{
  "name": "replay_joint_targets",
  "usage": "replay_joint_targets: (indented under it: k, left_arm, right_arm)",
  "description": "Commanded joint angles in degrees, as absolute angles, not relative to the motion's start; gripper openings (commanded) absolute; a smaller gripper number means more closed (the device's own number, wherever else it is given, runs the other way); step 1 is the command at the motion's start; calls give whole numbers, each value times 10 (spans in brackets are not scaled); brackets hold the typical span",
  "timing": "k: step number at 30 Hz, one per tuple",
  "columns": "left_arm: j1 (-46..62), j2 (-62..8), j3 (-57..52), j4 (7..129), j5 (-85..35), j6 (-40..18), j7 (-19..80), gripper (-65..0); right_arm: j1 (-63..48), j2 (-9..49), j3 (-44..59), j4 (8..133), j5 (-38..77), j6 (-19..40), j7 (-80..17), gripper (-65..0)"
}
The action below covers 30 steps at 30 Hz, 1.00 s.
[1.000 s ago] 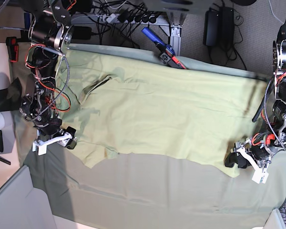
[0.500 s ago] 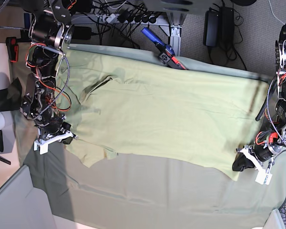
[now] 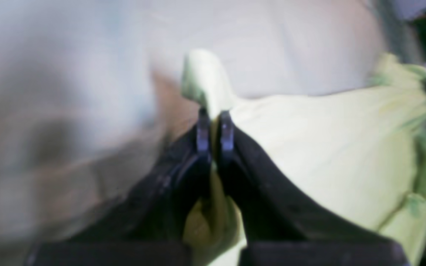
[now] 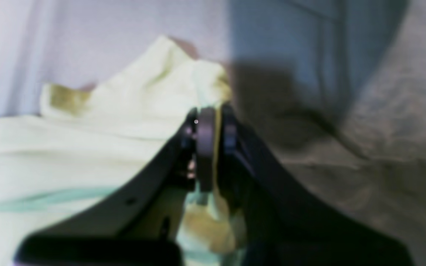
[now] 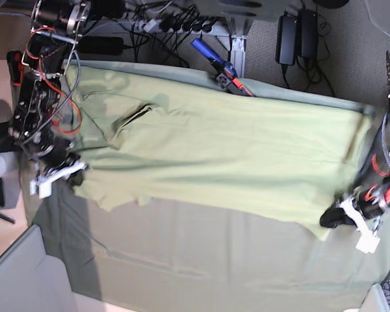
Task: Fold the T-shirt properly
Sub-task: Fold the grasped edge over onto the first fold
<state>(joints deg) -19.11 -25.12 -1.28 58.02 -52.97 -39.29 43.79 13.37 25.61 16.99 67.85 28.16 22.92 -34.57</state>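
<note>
The T-shirt (image 5: 221, 149) lies spread wide across the middle of the base view, pale yellow-green against the duller grey-green table cloth (image 5: 201, 266) that covers the bench. Its neck opening shows as a dark slit toward the upper left of the frame, and its lower edge runs in an uneven line from the left side down to a corner at the lower right.

At the far left of that view the right hand (image 5: 70, 174) sits at the shirt's edge, its white finger piece sticking out past the fabric. In the right wrist view the right hand (image 4: 210, 122) has its two dark fingers pressed nearly together with a fold of pale fabric caught between them, a peak of cloth rising just above the tips and more bunched below. The picture is blurred, but the pinch is plain.

At the lower right of the base view the left hand (image 5: 338, 218) meets the shirt's corner, with the arm's red wires just beside it. The left wrist view shows the left hand (image 3: 214, 127) likewise closed on the T-shirt (image 3: 327, 147), a small flap of cloth poking up above the fingertips and the rest of the garment spreading to the right of the frame.

A blue-handled tool (image 5: 216, 64) lies at the top edge of the bench, above the shirt.
</note>
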Motion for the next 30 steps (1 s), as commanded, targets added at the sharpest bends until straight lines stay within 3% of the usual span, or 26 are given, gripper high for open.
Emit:
replay_joint_targets:
  k: [1, 15, 26, 27, 30]
  left_arm:
    - [-192, -269, -16, 610, -549, -400, 439, -650]
    - [-6, -308, -81, 845, -562, -400, 453, -650]
    - [60, -305, -120, 867, -568, -400, 466, -648]
    - [60, -303, -120, 867, -565, -400, 466, -596]
    - [59, -303, -120, 867, -557, -400, 465, -351]
  right_arm:
    - [136, 270, 179, 700, 287, 236, -335, -650]
    - [32, 270, 235, 798, 368, 237, -388, -650]
    - [-40, 269, 303, 838, 403, 239, -406, -650]
    - [-42, 269, 303, 838, 403, 241, -408, -644]
    - [-45, 266, 303, 838, 400, 241, -408, -273]
